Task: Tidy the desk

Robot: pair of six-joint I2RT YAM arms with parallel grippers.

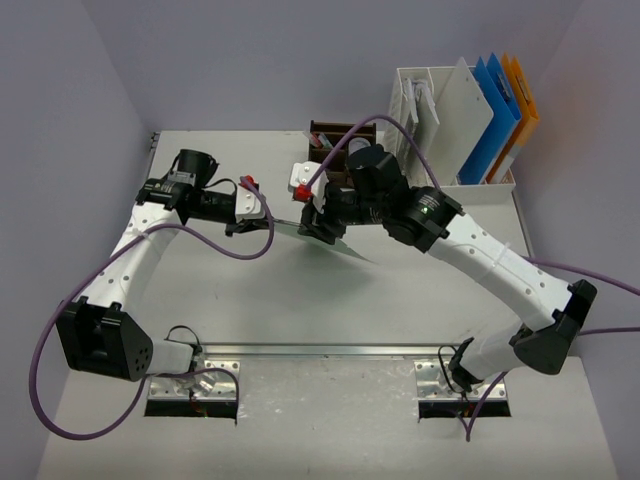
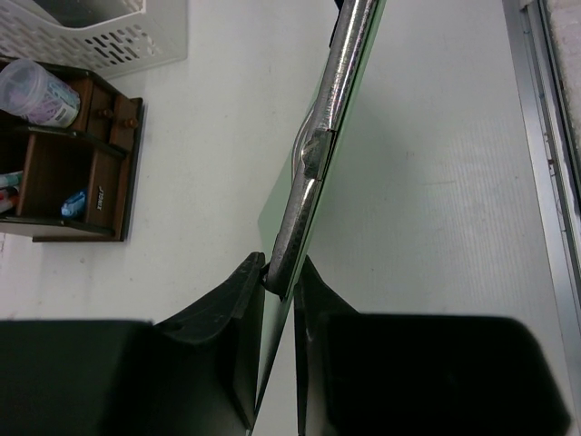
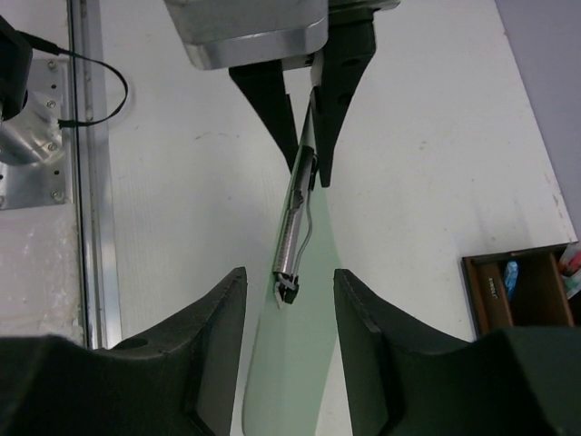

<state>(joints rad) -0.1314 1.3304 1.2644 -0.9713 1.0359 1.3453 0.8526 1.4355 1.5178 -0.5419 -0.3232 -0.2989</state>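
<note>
Pale green thin plastic clipboard with a silver metal clip is held on edge above the large white tabletop, which lies under both arms. The left tool is clamped on the clip. The right tool is spread apart around the clip, not touching. A dark brown wooden organizer sits at the far edge.
</note>
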